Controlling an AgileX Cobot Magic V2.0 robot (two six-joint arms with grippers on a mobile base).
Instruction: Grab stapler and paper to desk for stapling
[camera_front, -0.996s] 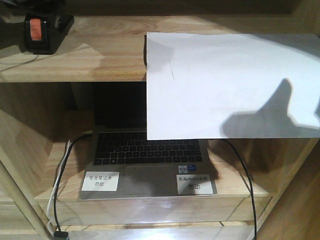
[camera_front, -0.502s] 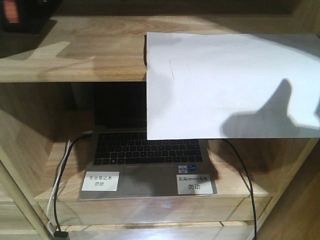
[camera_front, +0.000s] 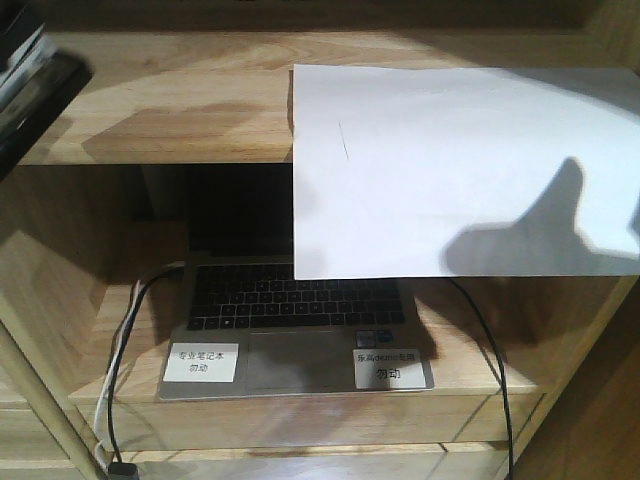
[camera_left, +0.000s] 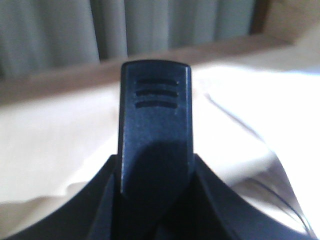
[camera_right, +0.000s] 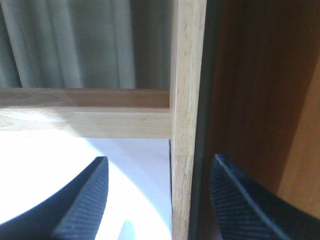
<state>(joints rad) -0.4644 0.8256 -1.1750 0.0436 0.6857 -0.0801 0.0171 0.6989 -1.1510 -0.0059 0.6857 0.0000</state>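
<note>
It looked like an office or demo workspace built around pale wooden shelving. An open laptop sat in the lower bay, with two white printed labels in Chinese on its palm rest and cables trailing beside it. White paper lay on the shelf above, and grey curtains hung behind.

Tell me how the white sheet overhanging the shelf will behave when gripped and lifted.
The paper looks like one thin sheet, so it will probably bend and droop where unsupported. It lies loose, overhanging the shelf edge, so a push would likely slide it across the smooth wood.
</note>
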